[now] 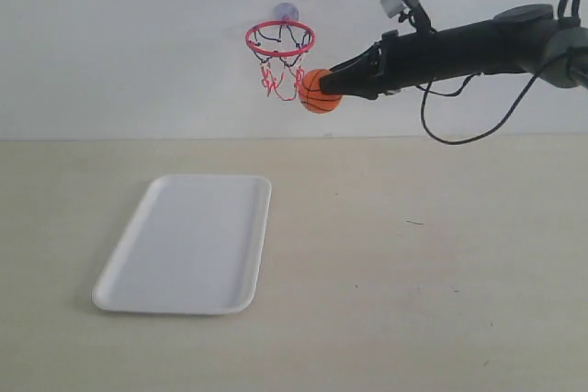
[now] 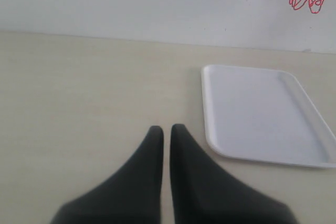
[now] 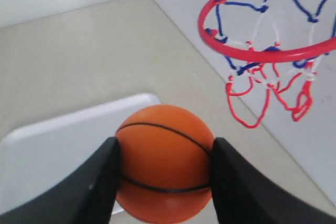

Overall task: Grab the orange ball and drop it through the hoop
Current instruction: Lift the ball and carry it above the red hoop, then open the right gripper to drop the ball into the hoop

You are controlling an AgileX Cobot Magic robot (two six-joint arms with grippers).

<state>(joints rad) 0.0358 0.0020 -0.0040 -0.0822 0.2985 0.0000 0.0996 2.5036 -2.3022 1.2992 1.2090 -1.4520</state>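
Note:
The orange ball [image 1: 318, 92] with thin black seams hangs in the air, pinched between the two black fingers of my right gripper [image 1: 328, 85]. In the right wrist view the ball [image 3: 164, 162] fills the gap of that gripper [image 3: 165, 153]. The hoop [image 1: 279, 39], a red ring with a string net and a clear suction cup, is fixed on the wall; the ball sits just right of its net and below the ring [image 3: 268, 19]. My left gripper [image 2: 166, 129] is shut, empty, above the table.
A white rectangular tray [image 1: 188, 243] lies on the beige table, left of centre and below the hoop; the same tray [image 2: 262, 114] lies beside the left gripper. A black cable [image 1: 469, 126] hangs under the right arm.

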